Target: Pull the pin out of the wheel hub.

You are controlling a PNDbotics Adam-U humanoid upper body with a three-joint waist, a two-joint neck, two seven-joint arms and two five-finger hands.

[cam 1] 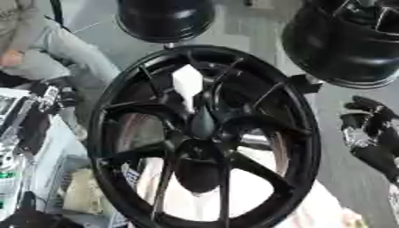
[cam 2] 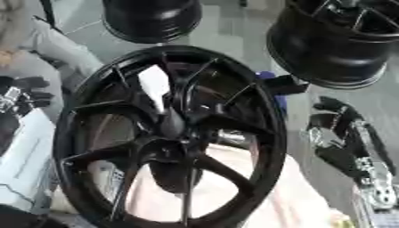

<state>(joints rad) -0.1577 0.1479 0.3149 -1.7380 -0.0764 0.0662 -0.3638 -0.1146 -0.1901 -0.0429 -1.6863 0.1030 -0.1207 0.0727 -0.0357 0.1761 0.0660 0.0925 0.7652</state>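
A large black spoked wheel (cam 1: pixel 117 120) lies flat and fills the middle of both views. Just right of its dark hub (cam 1: pixel 204 124), a short silvery pin (cam 2: pixel 231 138) shows between two spokes. A white patch (cam 1: pixel 187 82) lies on the upper spoke. My right hand (cam 2: pixel 339 133) hangs to the right of the rim, apart from it, fingers relaxed and holding nothing. My left hand (cam 2: pixel 22 95) shows at the left edge, beside the rim and also empty.
Two more black wheels (cam 1: pixel 165 18) (cam 2: pixel 331 42) lie behind, at top centre and top right. A white surface (cam 2: pixel 23 156) with small items lies at the left. Pale pink cloth (cam 2: pixel 257 200) lies under and behind the wheel's lower part.
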